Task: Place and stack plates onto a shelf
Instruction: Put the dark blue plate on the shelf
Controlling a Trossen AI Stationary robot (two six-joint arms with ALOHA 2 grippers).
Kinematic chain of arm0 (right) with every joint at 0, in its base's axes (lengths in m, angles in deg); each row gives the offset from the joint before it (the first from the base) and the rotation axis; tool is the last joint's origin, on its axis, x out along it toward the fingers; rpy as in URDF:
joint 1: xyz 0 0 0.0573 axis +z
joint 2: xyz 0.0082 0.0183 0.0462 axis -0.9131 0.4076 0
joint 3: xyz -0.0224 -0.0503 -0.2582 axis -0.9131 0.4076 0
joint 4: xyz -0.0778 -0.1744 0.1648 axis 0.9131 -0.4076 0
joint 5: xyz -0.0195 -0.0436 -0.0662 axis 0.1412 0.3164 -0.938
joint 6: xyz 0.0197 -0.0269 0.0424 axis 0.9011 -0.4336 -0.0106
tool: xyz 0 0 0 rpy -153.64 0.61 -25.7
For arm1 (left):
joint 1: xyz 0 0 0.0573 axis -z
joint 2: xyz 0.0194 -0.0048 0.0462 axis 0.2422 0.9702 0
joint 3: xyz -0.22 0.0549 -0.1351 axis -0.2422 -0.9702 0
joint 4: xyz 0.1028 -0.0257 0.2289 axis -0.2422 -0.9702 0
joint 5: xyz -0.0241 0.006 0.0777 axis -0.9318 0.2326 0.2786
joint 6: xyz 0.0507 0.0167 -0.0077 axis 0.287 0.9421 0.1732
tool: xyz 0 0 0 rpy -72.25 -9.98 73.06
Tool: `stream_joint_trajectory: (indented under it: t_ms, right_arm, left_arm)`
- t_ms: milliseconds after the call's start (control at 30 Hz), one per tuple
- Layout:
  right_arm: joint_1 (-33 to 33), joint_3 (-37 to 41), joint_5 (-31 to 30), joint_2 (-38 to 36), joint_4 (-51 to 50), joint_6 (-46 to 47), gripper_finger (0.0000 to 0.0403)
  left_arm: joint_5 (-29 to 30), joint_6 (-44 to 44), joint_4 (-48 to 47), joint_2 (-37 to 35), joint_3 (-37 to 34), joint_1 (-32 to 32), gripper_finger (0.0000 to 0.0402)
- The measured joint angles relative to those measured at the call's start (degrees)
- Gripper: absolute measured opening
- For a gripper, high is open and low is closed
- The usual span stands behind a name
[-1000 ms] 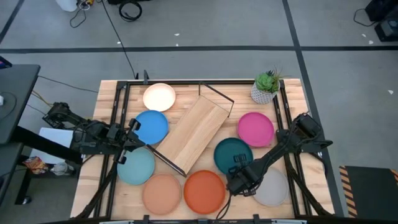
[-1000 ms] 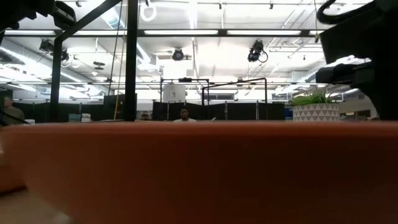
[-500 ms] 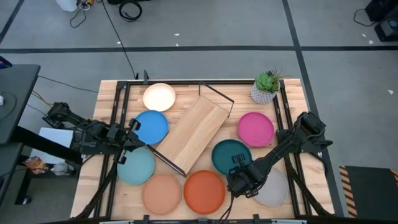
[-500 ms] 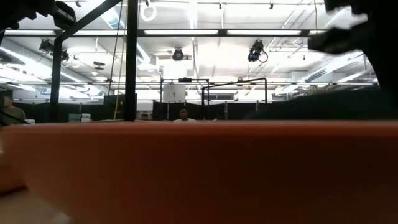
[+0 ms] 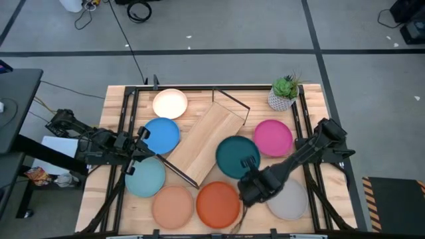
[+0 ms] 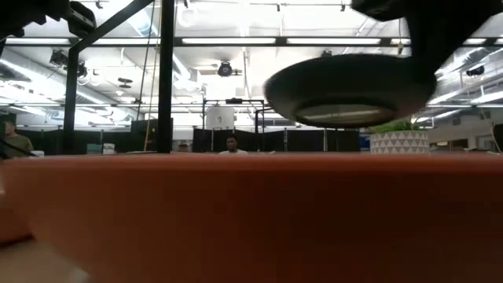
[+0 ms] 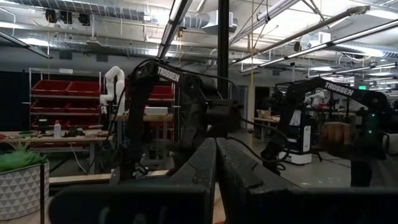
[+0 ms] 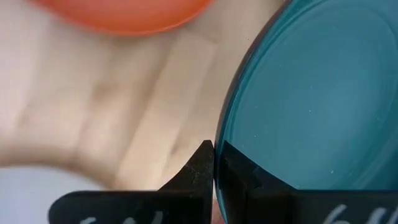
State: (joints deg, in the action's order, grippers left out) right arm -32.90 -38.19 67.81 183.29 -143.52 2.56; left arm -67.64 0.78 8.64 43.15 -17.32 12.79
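The teal plate [image 5: 236, 157] hangs in the air above the table, next to the shelf's near-right side, and my right gripper [image 5: 250, 179] is shut on its near rim. In the low view I see the teal plate's underside [image 6: 350, 90]. The shelf [image 5: 207, 141], a light-wood board with black wire frames at its ends, lies slantwise mid-table. Flat on the table lie the cream [image 5: 170, 103], blue [image 5: 161, 135], light blue [image 5: 145, 177], peach [image 5: 172, 206], orange [image 5: 217, 204], pink [image 5: 273, 137] and grey [image 5: 291, 200] plates. My left gripper [image 5: 141, 149] waits, shut, at the table's left by the blue plate. My right gripper [image 8: 214, 149] pinches the teal plate's rim [image 8: 225, 154] at the plate's near edge, one finger [image 8: 198, 167] on the outer side and one [image 8: 242, 173] on the inner face. It comes slanting from the table's near right. The plate is lifted clear and close to level.
A potted green plant [image 5: 285, 93] stands at the far right corner. Black frame rails [image 5: 126, 126] run along the table's left and right sides. The orange plate's rim [image 6: 251, 212] fills the low view's foreground. Bare wood shows between the cream plate and the plant.
My right gripper has risen and moved toward the table's left and far edge, toward the shelf, carrying the teal plate. The plate, flat on the table a second ago, is now lifted clear and closer to the shelf's near-right side.
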Motion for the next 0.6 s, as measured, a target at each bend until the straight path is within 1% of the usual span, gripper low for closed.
stream_joint_trajectory:
  t_ms: [100, 300, 600]
  right_arm:
    - [-2.8, 0.0, -1.0, 0.0, 2.1, -4.6, 0.0019]
    - [-9.0, 0.8, -0.5, 0.0, 7.8, -14.2, 0.0019]
    - [-18.3, 4.2, 0.6, 0.1, 13.9, -23.1, 0.0019]
  left_arm:
    - [0.0, 0.0, 0.0, 0.0, 0.0, 0.0, 0.002]
    - [0.0, 0.0, 0.0, 0.0, 0.0, 0.0, 0.002]
    - [0.0, 0.0, 0.0, 0.0, 0.0, 0.0, 0.002]
